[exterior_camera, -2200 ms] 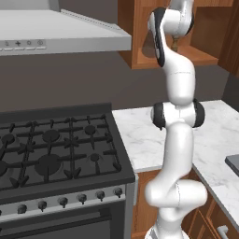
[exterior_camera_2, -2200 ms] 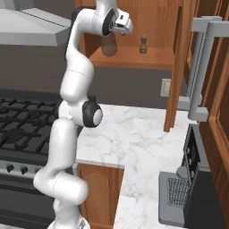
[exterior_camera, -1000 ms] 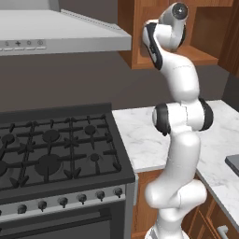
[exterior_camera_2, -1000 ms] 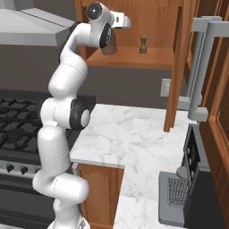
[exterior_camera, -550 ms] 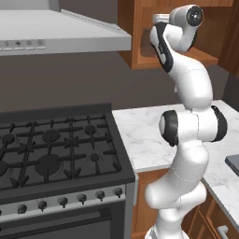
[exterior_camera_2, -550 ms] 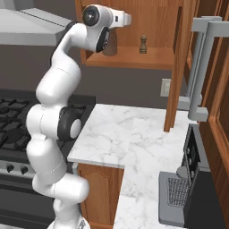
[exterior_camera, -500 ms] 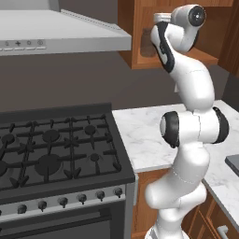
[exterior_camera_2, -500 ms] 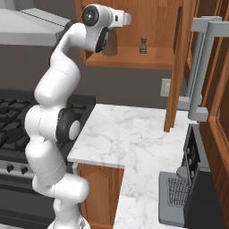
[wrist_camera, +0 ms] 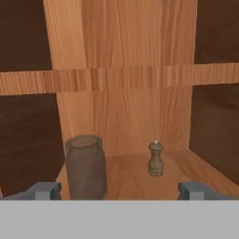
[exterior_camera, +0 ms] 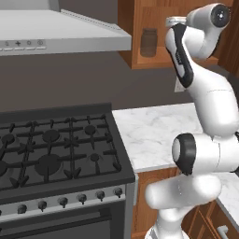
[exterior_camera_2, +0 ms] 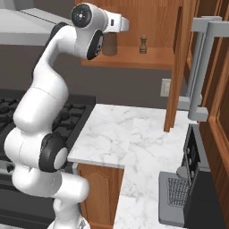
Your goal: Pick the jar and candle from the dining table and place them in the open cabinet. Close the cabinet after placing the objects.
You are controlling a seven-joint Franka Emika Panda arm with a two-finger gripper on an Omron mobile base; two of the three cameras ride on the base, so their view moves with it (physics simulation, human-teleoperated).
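The grey translucent jar point(wrist_camera: 85, 165) stands upright on the bottom shelf of the open wooden cabinet point(wrist_camera: 126, 112), apart from my gripper. My gripper point(wrist_camera: 120, 190) is open with nothing between its fingertips point(wrist_camera: 44, 190), and it looks straight into the cabinet from in front of the shelf. From the base the jar point(exterior_camera: 148, 43) shows at the shelf's left end, partly behind my wrist in the right base view point(exterior_camera_2: 109, 44). The candle and the dining table are out of view.
A small dark pepper mill point(wrist_camera: 155, 158) point(exterior_camera_2: 143, 44) stands on the same shelf, right of the jar. The cabinet's open door point(exterior_camera_2: 175, 67) hangs at the right. Below are a marble counter point(exterior_camera_2: 129, 134), a black gas stove point(exterior_camera: 51, 149) and a range hood point(exterior_camera: 60, 32).
The arm has swung its elbow out and drawn the hand back from the shelf. The jar stays where it stood on the shelf, and the gripper stays open.
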